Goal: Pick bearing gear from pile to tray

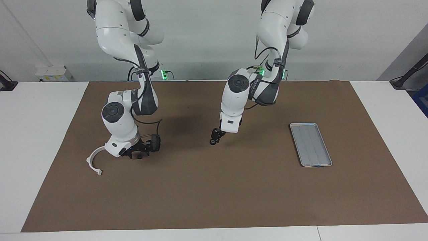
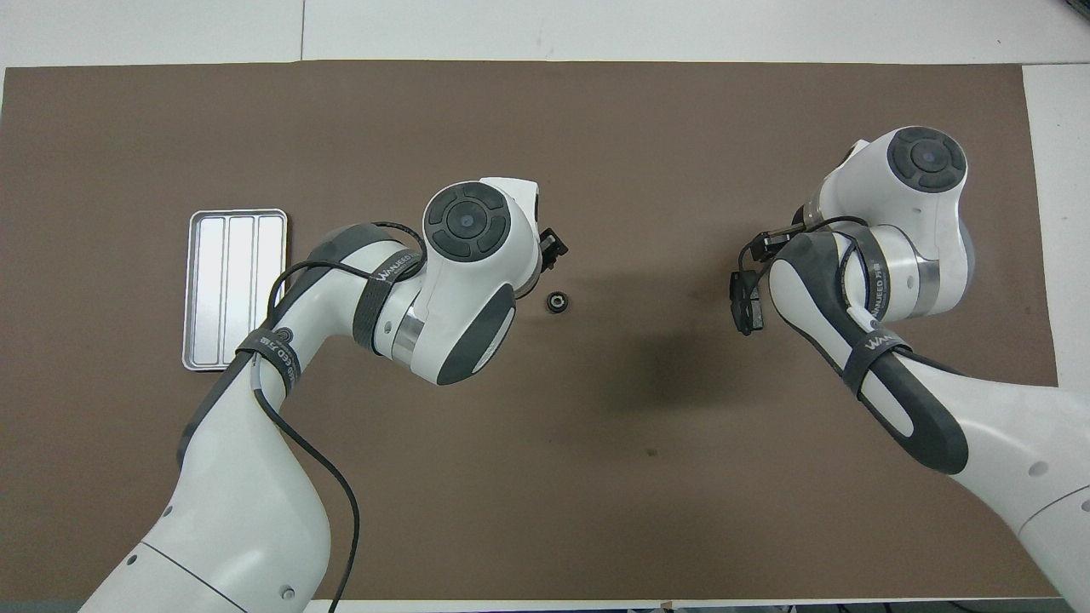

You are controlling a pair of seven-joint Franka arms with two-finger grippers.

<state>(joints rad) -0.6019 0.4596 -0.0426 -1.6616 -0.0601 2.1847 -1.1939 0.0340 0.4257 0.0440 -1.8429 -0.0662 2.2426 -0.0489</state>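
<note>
Small black bearing gear [image 1: 212,142] on the table mid-way, just under the left gripper [image 1: 215,136]; jaws' opening impossible to tell. Likely hard, light, apt to roll: best pinched across the rim. Left arm bent steeply down. Right gripper [image 1: 140,149] low beside the white bracket [image 1: 92,162], waiting. Tray [image 1: 310,144] well apart.

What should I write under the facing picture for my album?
Left gripper hangs over the small black bearing; right gripper sits low by the white bracket; tray waits empty.

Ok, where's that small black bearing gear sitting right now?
The bearing gear lies on the brown mat mid-table, between the tray and the white half-ring bracket, with the left gripper low just above it.
</note>
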